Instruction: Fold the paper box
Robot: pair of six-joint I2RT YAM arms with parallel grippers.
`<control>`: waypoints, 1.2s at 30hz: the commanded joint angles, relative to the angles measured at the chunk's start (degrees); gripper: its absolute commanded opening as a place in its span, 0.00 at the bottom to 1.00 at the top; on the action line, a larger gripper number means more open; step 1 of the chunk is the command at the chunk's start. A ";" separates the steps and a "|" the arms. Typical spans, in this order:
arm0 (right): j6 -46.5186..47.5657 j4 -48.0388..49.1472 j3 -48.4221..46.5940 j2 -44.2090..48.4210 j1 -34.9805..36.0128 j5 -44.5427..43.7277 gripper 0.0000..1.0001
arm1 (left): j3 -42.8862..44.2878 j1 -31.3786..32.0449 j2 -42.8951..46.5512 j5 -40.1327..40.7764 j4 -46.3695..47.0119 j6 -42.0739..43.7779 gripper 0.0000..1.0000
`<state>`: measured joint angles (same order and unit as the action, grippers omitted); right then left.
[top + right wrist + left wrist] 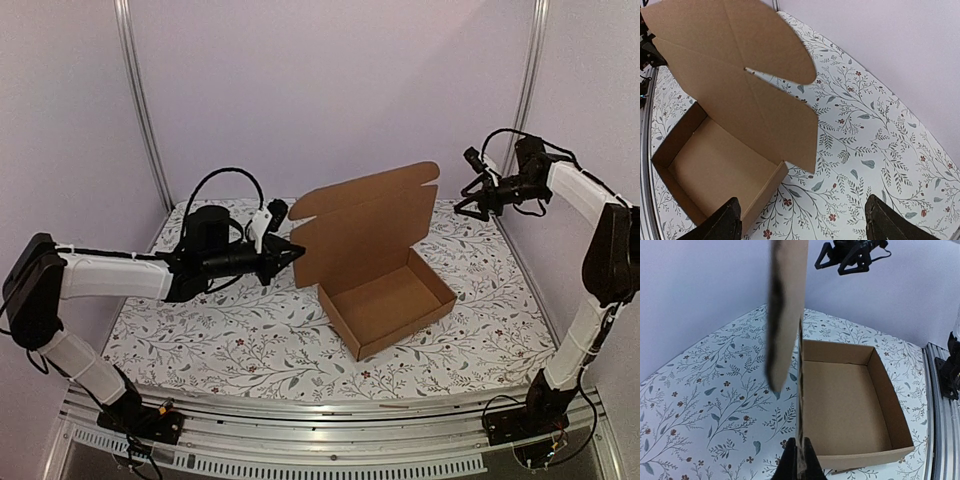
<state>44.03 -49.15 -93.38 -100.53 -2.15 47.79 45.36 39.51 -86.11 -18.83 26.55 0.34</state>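
Observation:
The paper box [385,300] is brown cardboard, a shallow open tray in the middle of the table with its lid [365,235] standing upright behind it. My left gripper [290,252] is shut on the lid's left edge. In the left wrist view its gripper [800,460] pinches the cardboard seen edge-on, with the tray [840,405] to the right. My right gripper [470,205] is open and empty, raised at the back right, apart from the box. In the right wrist view its gripper [805,225] hangs above the cloth beside the tray [710,170] and the lid [735,85].
A floral cloth [200,330] covers the table. A metal rail [330,415] runs along the near edge. Frame posts [140,100] stand at the back corners against pale walls.

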 commanded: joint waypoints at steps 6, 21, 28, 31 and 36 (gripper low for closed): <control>-1.14 13.93 -5.30 -13.27 1.73 14.93 0.81 | 6.20 -5.73 -6.61 -14.11 2.15 -3.97 0.00; -2.09 13.70 -4.51 -13.94 4.82 14.48 0.57 | 7.61 -7.13 -9.57 -13.17 1.53 -3.56 0.00; -3.87 14.55 -6.63 -14.77 0.30 9.62 0.70 | 6.88 -7.49 -7.03 -14.54 -0.66 -2.72 0.00; -3.50 15.56 -6.55 -15.60 0.92 9.35 0.75 | 7.05 -7.43 -5.94 -14.82 -1.67 -2.05 0.00; -2.80 15.60 -6.92 -17.45 4.89 9.86 0.75 | 8.01 -7.50 -6.46 -15.17 -2.13 -1.83 0.00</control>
<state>40.77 -34.13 -99.18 -115.70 -1.28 58.26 51.70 32.77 -93.76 -32.51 24.58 -2.07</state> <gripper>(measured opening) 0.756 0.024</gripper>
